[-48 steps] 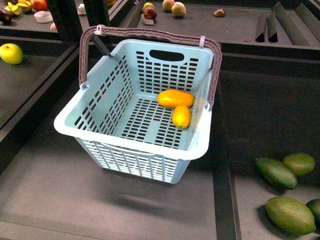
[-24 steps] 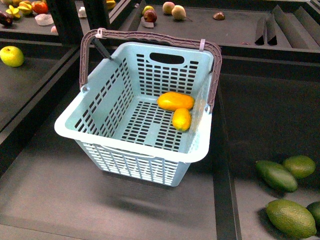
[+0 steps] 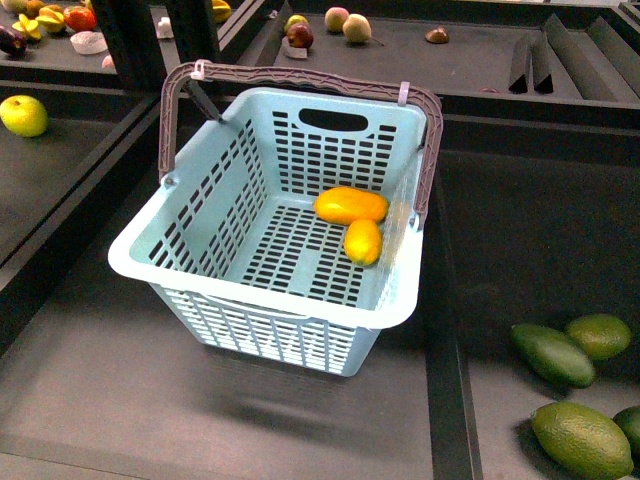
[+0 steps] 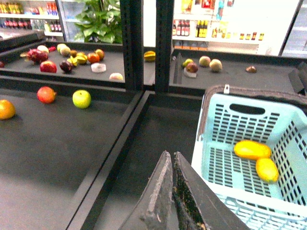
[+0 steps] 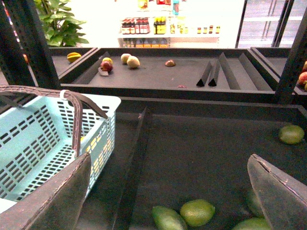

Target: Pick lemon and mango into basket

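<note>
The pale turquoise basket (image 3: 230, 275) stands on the dark shelf, its brown-grey handles upright. The orange-yellow mango (image 3: 350, 205) lies on its floor at the right. The smaller yellow lemon (image 3: 363, 241) lies touching it, nearer the front. Both also show in the left wrist view, the mango (image 4: 252, 149) and the lemon (image 4: 266, 169), inside the basket (image 4: 216, 143). My left gripper (image 4: 171, 160) is shut and empty, beside the basket's wall. My right gripper (image 5: 170, 172) is open and empty, over the shelf with the basket (image 5: 103, 129) to one side. Neither arm shows in the front view.
Several dark green oval fruits (image 3: 553, 355) lie at the front right, also under my right gripper (image 5: 196, 212). A yellow-green apple (image 3: 24, 115) sits at the left. More fruit (image 3: 343, 22) lies on the back shelves. Black uprights (image 3: 130, 40) and raised dividers (image 3: 445, 330) separate the trays.
The view has shifted a little: the basket, fruit and shelves sit slightly lower and nearer in the front view. Mango and lemon have stayed in the basket.
</note>
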Controlling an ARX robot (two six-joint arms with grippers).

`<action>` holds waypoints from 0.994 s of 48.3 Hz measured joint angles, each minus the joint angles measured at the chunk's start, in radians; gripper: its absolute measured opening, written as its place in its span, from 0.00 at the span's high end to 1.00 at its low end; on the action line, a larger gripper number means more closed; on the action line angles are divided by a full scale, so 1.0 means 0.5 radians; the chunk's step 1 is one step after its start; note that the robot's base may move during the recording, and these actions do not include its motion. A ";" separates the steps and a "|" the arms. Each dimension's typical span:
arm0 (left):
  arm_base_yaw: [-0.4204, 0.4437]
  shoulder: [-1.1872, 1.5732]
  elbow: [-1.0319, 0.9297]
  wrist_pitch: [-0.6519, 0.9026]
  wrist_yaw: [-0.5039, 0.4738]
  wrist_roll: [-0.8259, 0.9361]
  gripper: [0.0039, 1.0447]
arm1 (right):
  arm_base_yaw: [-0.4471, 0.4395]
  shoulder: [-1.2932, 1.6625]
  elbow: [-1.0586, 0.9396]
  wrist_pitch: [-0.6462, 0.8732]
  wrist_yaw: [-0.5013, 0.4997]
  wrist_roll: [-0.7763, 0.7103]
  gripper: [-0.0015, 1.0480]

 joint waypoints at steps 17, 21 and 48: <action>0.000 -0.167 0.000 -0.111 0.000 0.000 0.97 | 0.000 0.000 0.000 0.000 0.000 0.000 0.08; 0.000 -0.167 0.000 -0.111 0.000 0.000 0.97 | 0.000 0.000 0.000 0.000 0.000 0.000 0.08; 0.000 -0.167 0.000 -0.113 0.000 0.000 0.53 | 0.000 0.000 0.000 0.000 0.000 0.000 0.08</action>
